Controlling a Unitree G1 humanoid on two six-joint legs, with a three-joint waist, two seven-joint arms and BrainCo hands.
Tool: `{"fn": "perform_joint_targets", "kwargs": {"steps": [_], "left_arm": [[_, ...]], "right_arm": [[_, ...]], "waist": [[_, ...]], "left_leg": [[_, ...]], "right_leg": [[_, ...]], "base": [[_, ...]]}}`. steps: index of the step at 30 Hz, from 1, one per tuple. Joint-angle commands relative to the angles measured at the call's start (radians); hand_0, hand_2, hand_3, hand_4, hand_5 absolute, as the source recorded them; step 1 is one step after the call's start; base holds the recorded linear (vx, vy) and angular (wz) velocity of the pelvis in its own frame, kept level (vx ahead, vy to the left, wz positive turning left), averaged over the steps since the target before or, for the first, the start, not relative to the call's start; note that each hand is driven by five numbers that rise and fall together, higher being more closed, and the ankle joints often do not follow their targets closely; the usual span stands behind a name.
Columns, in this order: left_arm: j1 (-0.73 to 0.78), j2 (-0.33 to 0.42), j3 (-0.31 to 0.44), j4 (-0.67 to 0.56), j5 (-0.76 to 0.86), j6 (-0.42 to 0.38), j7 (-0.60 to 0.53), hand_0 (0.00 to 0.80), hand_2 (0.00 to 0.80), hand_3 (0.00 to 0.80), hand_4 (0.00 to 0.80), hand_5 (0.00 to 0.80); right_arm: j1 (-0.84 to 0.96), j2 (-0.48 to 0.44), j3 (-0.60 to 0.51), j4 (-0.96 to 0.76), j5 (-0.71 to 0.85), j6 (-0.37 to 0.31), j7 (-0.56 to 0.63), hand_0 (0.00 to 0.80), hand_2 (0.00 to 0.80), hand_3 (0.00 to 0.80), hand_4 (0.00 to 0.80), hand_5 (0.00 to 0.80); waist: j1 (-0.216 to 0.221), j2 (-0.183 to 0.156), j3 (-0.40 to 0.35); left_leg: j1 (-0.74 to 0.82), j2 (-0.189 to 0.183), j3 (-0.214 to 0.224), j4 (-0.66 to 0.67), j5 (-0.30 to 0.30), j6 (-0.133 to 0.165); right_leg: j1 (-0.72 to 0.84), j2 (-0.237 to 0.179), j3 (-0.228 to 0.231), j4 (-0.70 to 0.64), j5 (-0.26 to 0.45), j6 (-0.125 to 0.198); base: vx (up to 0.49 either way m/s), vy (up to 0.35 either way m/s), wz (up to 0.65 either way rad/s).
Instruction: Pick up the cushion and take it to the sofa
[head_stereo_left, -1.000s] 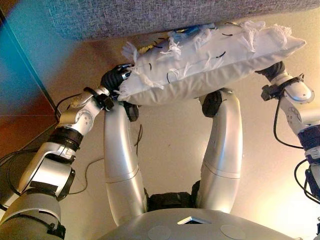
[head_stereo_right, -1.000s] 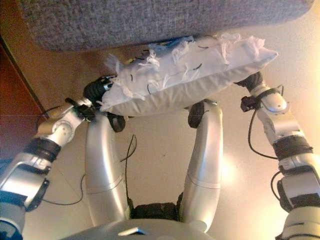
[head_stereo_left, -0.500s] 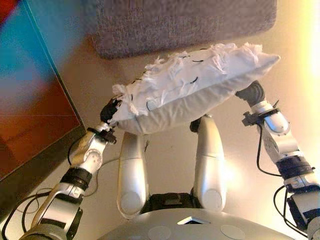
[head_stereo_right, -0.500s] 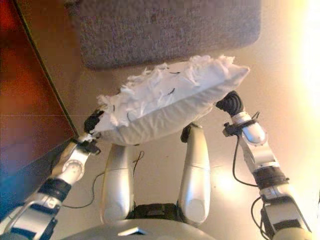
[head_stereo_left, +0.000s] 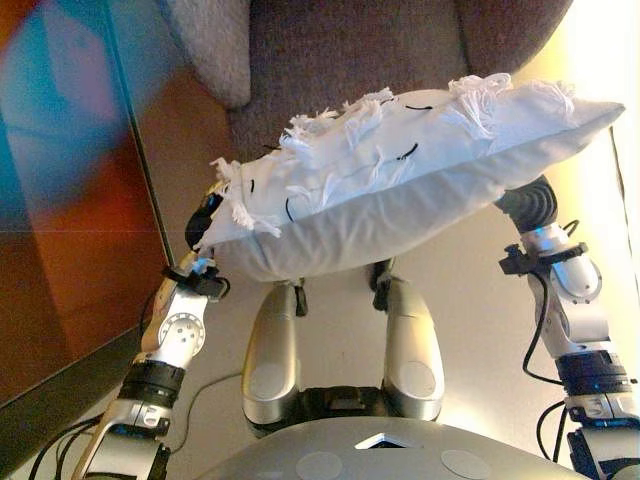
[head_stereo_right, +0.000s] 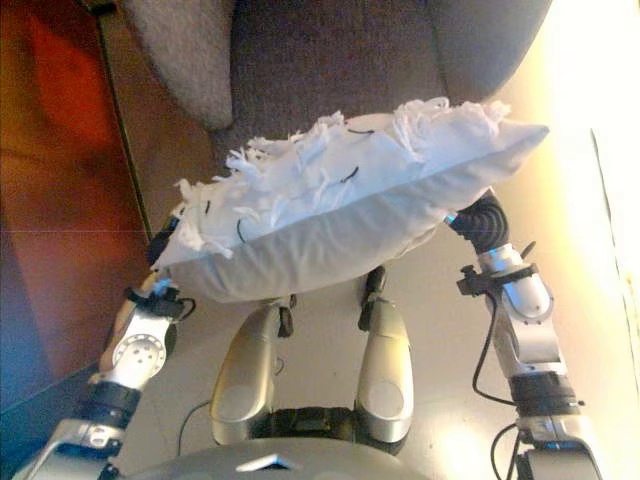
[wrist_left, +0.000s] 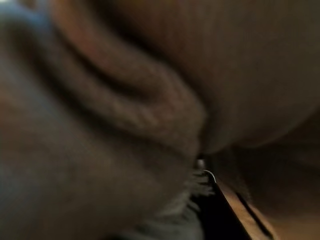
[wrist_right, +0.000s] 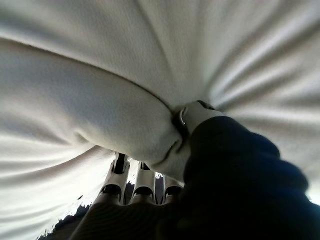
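**Cushion lifted and at the sofa, not yet set down**

The white fringed cushion (head_stereo_left: 400, 180) is off the floor and held up between both arms, tilted so that its right end sits higher and farther than its left. It hangs just in front of the grey sofa (head_stereo_left: 350, 50), whose seat and two rounded arms fill the far part of the head views; the far edge of the cushion overlaps the near edge of the seat as seen from above, though whether it touches the fabric cannot be told.

The left hand (head_stereo_left: 203, 222) is at the cushion's near-left corner, mostly hidden behind the fringe, and its own wrist view shows only blurred dark fabric, so whether its fingers are curled or straight cannot be told. The right hand (wrist_right: 145, 187) is under the cushion's right end. In its wrist view the fingers lie side by side against the underside of the white cloth and the cloth bunches deeply over the dark cover, which reads as fabric gathered in a grasp.

The pick-up looks done, and the carry seems nearly so. What appears to be left is to move the cushion farther over the seat, lower it there and let go with both hands. A dark reddish panel (head_stereo_left: 70, 220) stands to the left, close by the left arm.
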Motion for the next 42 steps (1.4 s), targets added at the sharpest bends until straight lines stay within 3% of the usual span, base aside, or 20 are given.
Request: {"fn": "perform_joint_targets", "kwargs": {"steps": [1, 6, 14, 22, 27, 34, 36, 37, 40, 42], "left_arm": [[0.022, -0.018, -0.010, -0.198, 0.013, -0.073, -0.027, 0.800, 0.800, 0.800, 0.800, 0.800], [0.061, -0.041, 0.057, -0.338, 0.048, -0.111, 0.075, 0.800, 0.800, 0.800, 0.800, 0.800], [0.022, -0.054, 0.071, -0.412, 0.140, -0.170, 0.201, 0.800, 0.800, 0.800, 0.800, 0.800], [-0.002, -0.044, 0.073, -0.407, 0.159, -0.105, 0.229, 0.800, 0.800, 0.800, 0.800, 0.800], [0.016, -0.036, 0.086, -0.406, 0.142, -0.101, 0.214, 0.800, 0.800, 0.800, 0.800, 0.800], [-0.018, -0.038, 0.052, -0.390, 0.198, -0.130, 0.277, 0.800, 0.800, 0.800, 0.800, 0.800], [-0.001, -0.042, 0.066, -0.386, 0.203, -0.132, 0.285, 0.800, 0.800, 0.800, 0.800, 0.800], [0.010, -0.040, 0.072, -0.386, 0.206, -0.144, 0.286, 0.800, 0.800, 0.800, 0.800, 0.800], [0.040, -0.046, 0.074, -0.385, 0.233, -0.194, 0.281, 0.800, 0.800, 0.800, 0.800, 0.800], [0.054, -0.054, 0.077, -0.374, 0.223, -0.207, 0.283, 0.800, 0.800, 0.800, 0.800, 0.800]], "right_arm": [[0.011, 0.025, 0.000, -0.209, 0.073, -0.112, 0.091, 0.800, 0.800, 0.800, 0.800, 0.800], [0.050, 0.053, -0.014, -0.316, 0.051, -0.119, 0.042, 0.800, 0.800, 0.800, 0.800, 0.800], [-0.006, 0.096, 0.016, -0.393, 0.002, -0.112, -0.093, 0.800, 0.800, 0.800, 0.800, 0.800], [-0.008, 0.119, 0.047, -0.400, -0.025, -0.065, -0.138, 0.800, 0.800, 0.800, 0.800, 0.800], [0.031, 0.115, 0.046, -0.384, 0.007, -0.075, -0.118, 0.800, 0.800, 0.800, 0.800, 0.800], [-0.012, 0.101, 0.096, -0.366, 0.008, -0.032, -0.161, 0.800, 0.800, 0.800, 0.800, 0.800], [-0.008, 0.101, 0.103, -0.362, 0.025, -0.019, -0.151, 0.800, 0.800, 0.800, 0.800, 0.800], [-0.008, 0.100, 0.108, -0.360, 0.042, -0.022, -0.139, 0.800, 0.800, 0.800, 0.800, 0.800], [0.002, 0.108, 0.139, -0.348, 0.021, -0.070, -0.112, 0.800, 0.800, 0.800, 0.800, 0.800], [-0.001, 0.113, 0.150, -0.332, 0.008, -0.084, -0.112, 0.800, 0.800, 0.800, 0.800, 0.800]], "waist": [[0.022, -0.019, -0.233], [0.046, -0.022, -0.351], [0.058, -0.024, -0.431], [0.059, -0.030, -0.453], [0.038, -0.039, -0.457], [0.040, -0.047, -0.455], [0.035, -0.055, -0.455], [0.031, -0.064, -0.444], [0.033, -0.091, -0.395], [0.044, -0.096, -0.361]], "left_leg": [[0.048, -0.013, -0.004, -0.023, -0.007, -0.016], [0.198, -0.011, -0.013, -0.113, -0.001, -0.014], [0.335, -0.011, -0.018, -0.204, -0.009, -0.009], [0.387, -0.029, -0.024, -0.248, -0.011, 0.015], [0.392, -0.023, -0.044, -0.256, -0.009, 0.014], [0.383, -0.016, -0.067, -0.245, 0.004, 0.002], [0.385, -0.013, -0.062, -0.178, -0.025, -0.011], [0.362, -0.013, -0.061, -0.077, -0.035, -0.018], [0.214, -0.003, -0.078, 0.248, 0.019, -0.024], [0.115, -0.036, -0.109, 0.409, 0.032, -0.004]], "right_leg": [[0.121, -0.001, -0.045, -0.151, 0.083, 0.045], [0.280, 0.009, -0.061, -0.248, 0.090, 0.040], [0.400, 0.003, -0.065, -0.324, 0.110, 0.051], [0.393, -0.020, -0.058, -0.235, 0.142, 0.067], [0.406, 0.060, 0.004, -0.312, 0.104, 0.037], [0.424, 0.110, 0.034, -0.348, 0.101, -0.002], [0.430, 0.114, 0.040, -0.352, 0.095, -0.012], [0.426, 0.116, 0.049, -0.349, 0.096, -0.025], [0.408, 0.118, 0.073, -0.320, 0.097, -0.071], [0.404, 0.126, 0.102, -0.277, 0.088, -0.089]], "base": [[0.264, 0.028, 0.06], [0.256, 0.053, 0.06], [0.090, 0.087, 0.06], [-0.016, 0.074, -0.01], [0.002, -0.036, 0.02], [-0.026, -0.169, 0.10], [0.041, -0.187, -0.01], [-0.038, -0.199, -0.08], [-0.034, -0.210, -0.17], [0.059, -0.140, -0.30]]}}
